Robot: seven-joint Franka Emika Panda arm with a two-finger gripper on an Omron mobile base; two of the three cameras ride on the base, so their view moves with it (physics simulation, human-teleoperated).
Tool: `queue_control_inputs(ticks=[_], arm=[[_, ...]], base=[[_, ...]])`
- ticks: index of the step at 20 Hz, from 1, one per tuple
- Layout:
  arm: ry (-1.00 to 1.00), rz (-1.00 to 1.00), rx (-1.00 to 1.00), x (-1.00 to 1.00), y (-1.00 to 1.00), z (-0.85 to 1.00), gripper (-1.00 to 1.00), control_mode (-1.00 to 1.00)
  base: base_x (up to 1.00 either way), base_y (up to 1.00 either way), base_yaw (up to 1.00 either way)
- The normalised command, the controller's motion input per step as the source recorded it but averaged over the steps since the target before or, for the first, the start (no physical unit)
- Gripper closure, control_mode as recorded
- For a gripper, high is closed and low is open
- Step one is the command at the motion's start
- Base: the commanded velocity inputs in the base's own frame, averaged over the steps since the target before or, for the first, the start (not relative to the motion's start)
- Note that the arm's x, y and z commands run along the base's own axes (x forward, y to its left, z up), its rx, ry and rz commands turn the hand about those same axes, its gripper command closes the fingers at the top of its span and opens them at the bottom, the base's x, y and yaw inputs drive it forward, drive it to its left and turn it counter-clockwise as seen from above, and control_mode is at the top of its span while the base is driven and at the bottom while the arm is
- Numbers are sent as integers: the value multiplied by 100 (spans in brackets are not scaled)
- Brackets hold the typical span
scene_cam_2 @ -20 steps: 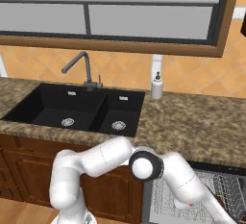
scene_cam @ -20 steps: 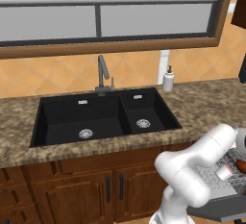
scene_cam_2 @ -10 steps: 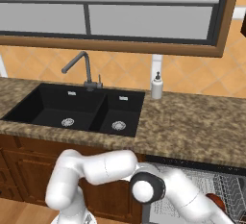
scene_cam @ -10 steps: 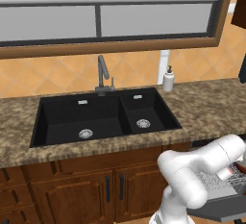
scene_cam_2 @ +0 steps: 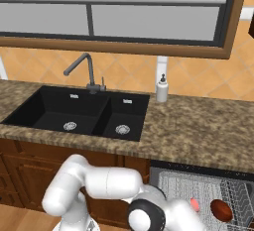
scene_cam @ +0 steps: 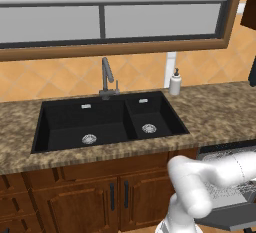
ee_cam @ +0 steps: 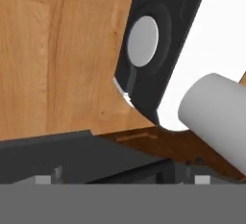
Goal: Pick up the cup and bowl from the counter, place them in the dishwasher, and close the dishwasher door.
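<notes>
Cup point(scene_cam_2: 194, 204) and brown bowl point(scene_cam_2: 221, 210) already sit in the dishwasher rack point(scene_cam_2: 198, 188); counter point(scene_cam_2: 198, 131) cleared. Gripper jaws wide, holding nothing. Left: shut the dishwasher door point(scene_cam: 235, 216).

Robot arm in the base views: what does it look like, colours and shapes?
The arm is made of glossy white, rounded tubular links with bulging elbows. One joint has a dark ring around a flat grey round cap. In the left base view, the white links look equally smooth, without cables or markings.
</notes>
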Motion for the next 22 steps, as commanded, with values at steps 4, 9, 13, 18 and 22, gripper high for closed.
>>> queue_control_inputs(ticks=[4, 9, 13, 18, 22], arm=[[-29, -4, 0, 34, 36, -1, -100, -100], [-19, 0, 0, 21, 2, 0, -100, -100], [-4, 0, 3, 34, 3, 0, -100, -100], [0, 0, 4, 47, 0, -13, -100, -100], [-1, 0, 12, 36, -2, -57, -100, -100]], base=[[0, 0, 0], [0, 0, 0], [0, 0, 0], [0, 0, 0], [0, 0, 0]])
